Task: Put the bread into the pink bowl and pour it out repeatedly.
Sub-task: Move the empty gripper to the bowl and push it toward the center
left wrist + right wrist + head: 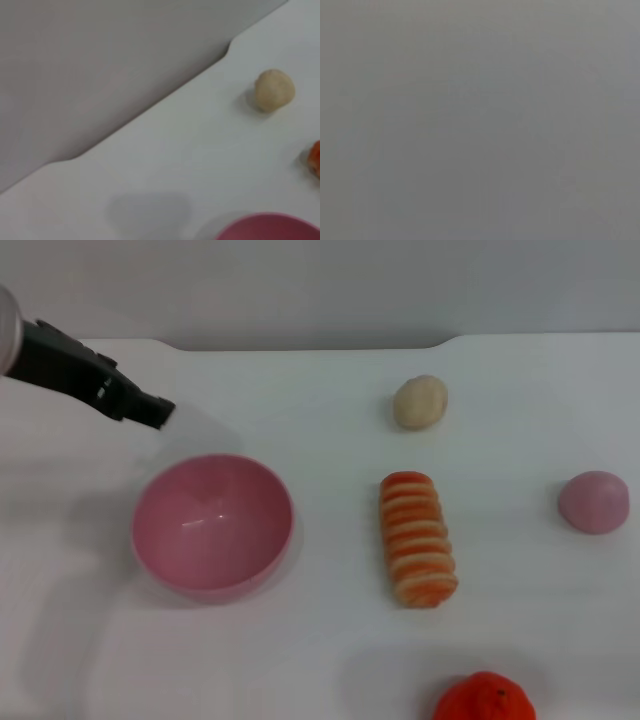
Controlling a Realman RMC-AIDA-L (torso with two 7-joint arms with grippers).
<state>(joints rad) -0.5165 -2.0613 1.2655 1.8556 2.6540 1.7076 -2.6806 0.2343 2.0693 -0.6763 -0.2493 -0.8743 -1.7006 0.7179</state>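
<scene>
The pink bowl (212, 525) stands upright and empty on the white table, left of centre in the head view; its rim (270, 227) also shows in the left wrist view. The bread (415, 538), a ridged roll with orange and cream stripes, lies on the table to the bowl's right, apart from it. An orange edge of the bread (315, 157) shows in the left wrist view. My left gripper (150, 408) hangs above the table just behind the bowl's far left rim, holding nothing. The right gripper is out of view; its wrist view shows only plain grey.
A small round beige lump (420, 401) (273, 90) sits behind the bread. A pink dome-shaped lump (594, 501) lies at the right. An orange fruit (484, 701) sits at the front edge. The table's back edge meets a grey wall (320, 285).
</scene>
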